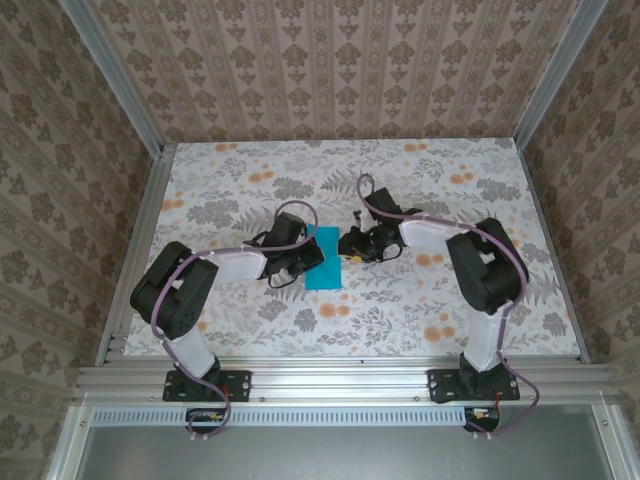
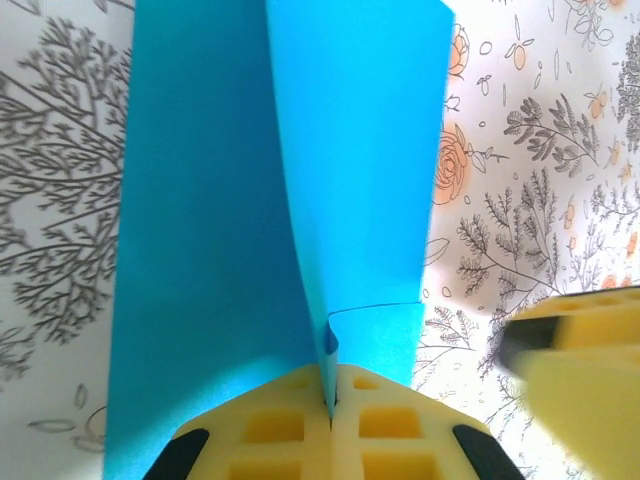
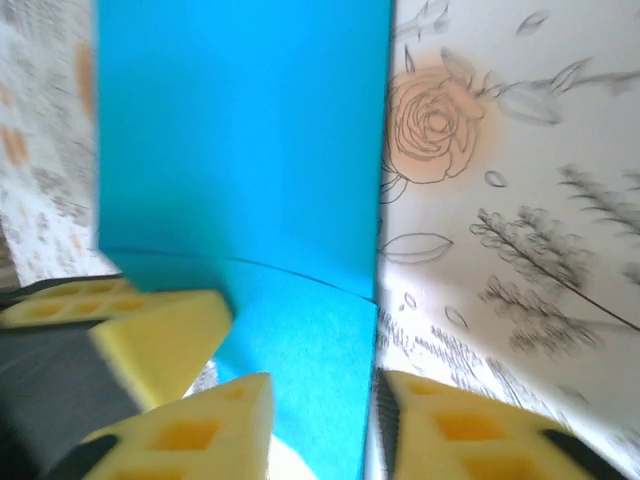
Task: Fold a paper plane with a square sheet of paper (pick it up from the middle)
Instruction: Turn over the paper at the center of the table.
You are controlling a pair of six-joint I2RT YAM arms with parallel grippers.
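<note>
Left claw (image 2: 330, 392) first: its two yellow pads are pressed tight together, pinching a raised ridge of the square sheet of paper (image 2: 200, 250). From that pinch the teal paper climbs in a soft hump. One half lies flat on the floral table (image 2: 530, 190) and the other half lifts up off it.

Now the right claw (image 3: 322, 388): its jaws stand apart, with the paper's right edge running between them and nothing clamped. From above, the sheet sits mid-table between the two arms. The left claw is on its left side and the right claw is at about the middle of its right edge.

Here's where I'd worry. Only one claw has a real hold, and it's a thin nip on a thin sheet. If the left arm lifts or drags now, the free half can swing or sag and the crease may land crooked, which I reckon would spoil every later fold of the plane. If the pads slip off that ridge, the paper drops flat and the hump is lost.

If the right claw shuts while the edge sits skewed in its gap, it could crumple the border instead of gripping it clean. If both then pull apart, the paper could tear at the pinch. The two claws are also very close together, so a careless sweep could knock pad against pad.
</note>
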